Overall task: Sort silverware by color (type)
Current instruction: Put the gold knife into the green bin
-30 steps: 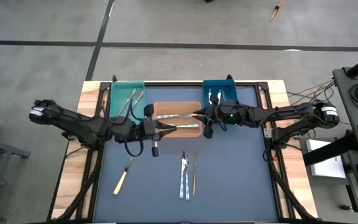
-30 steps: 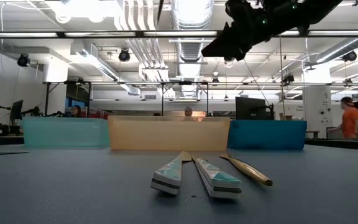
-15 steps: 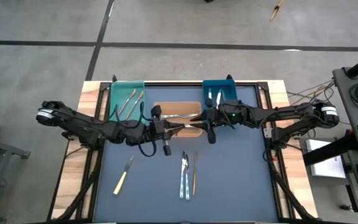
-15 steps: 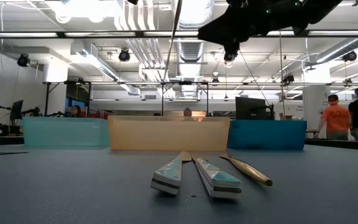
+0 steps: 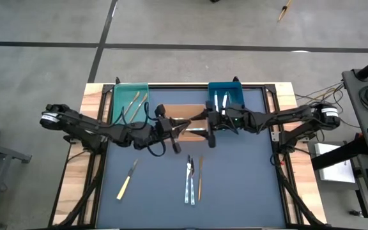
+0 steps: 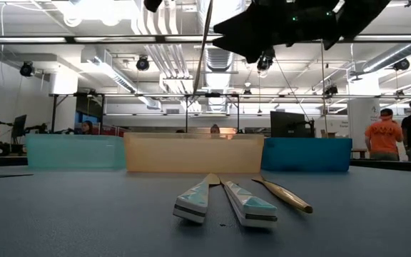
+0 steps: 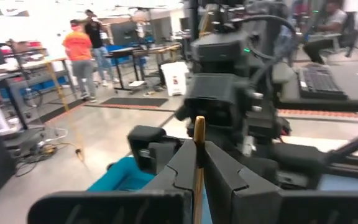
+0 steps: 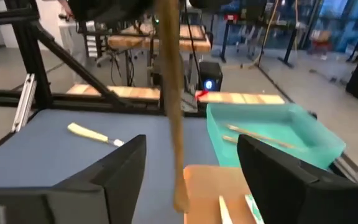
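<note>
My left gripper (image 5: 185,128) is shut on a slim gold piece of silverware (image 8: 169,93) above the orange bin (image 5: 171,110). My right gripper (image 8: 191,149) faces it from the table's right, open, one finger on each side of the gold piece without touching it. On the mat lie a cream-handled knife (image 5: 126,180), two silver pieces with patterned handles (image 5: 189,177) and another gold piece (image 5: 200,177). The teal bin (image 5: 130,101) holds gold pieces, and the blue bin (image 5: 225,96) holds silver ones. My left gripper pinches the gold piece (image 7: 199,134) between its two fingers, which come level from the table's left. The piece stands nearly upright in the hold, with one end above the fingertips. Its lower end (image 8: 180,193) hangs clear over the orange bin.
The three bins stand in a row at the mat's far edge. Both arms reach in level over the middle one. The loose pieces lie near the mat's middle and front left. People walk in the room behind the table.
My left gripper has moved toward the table's right and a little down with the gold piece, closing in on my right gripper over the orange bin. My right gripper has shifted slightly toward the left.
</note>
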`<state>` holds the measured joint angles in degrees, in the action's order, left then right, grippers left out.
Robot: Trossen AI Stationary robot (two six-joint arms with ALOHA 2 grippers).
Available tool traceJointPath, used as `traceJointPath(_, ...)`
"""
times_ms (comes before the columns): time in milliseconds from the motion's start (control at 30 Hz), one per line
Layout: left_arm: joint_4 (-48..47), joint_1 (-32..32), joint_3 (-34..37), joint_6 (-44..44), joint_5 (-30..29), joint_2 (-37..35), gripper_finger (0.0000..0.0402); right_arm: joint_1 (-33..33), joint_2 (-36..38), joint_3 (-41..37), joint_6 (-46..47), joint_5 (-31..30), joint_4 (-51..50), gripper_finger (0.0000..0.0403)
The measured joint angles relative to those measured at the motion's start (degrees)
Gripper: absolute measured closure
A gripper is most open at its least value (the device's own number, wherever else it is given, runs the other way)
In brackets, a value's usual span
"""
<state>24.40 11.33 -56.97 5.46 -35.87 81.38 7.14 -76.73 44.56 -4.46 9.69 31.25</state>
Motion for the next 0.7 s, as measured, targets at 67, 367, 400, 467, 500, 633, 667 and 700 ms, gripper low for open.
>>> traceJointPath(67, 0.56, -0.17, 0.00, -0.05, -1.98, 0.24, 0.0401, 0.00, -0.82, 0.00, -0.14, -0.13, 1.72, 0.0151)
traceJointPath(367, 8.23, -1.03, 0.00, -0.08, -3.99, 3.08, 0.0401, 0.00, -3.15, 0.04, -0.10, -0.76, 8.46, 0.0157)
traceJointPath(400, 9.13, -1.22, 0.00, -0.04, -3.97, 3.52, 0.0401, 0.00, -3.45, 0.04, -0.10, -0.81, 8.85, 0.0159)
traceJointPath(467, 10.39, -1.44, 0.00, 0.02, -3.99, 3.93, 0.0401, 0.00, -3.81, 0.04, -0.12, -1.07, 9.60, 0.0164)
traceJointPath(500, 10.52, -1.53, 0.00, 0.04, -4.12, 4.07, 0.0401, 0.00, -3.96, 0.04, -0.22, -1.89, 9.91, 0.0167)
traceJointPath(633, 10.65, -1.73, 0.00, 0.04, -4.17, 4.31, 0.0401, 0.00, -4.00, 0.04, -1.82, -6.23, 9.69, 0.0189)
traceJointPath(667, 10.68, -1.73, 0.00, 0.04, -4.17, 4.31, 0.0401, 0.01, -4.00, 0.04, -2.00, -6.54, 9.59, 0.0199)
traceJointPath(700, 10.79, -1.73, 0.00, 0.04, -4.17, 4.31, 0.0401, 0.02, -4.00, 0.04, -2.02, -6.75, 9.59, 0.0209)
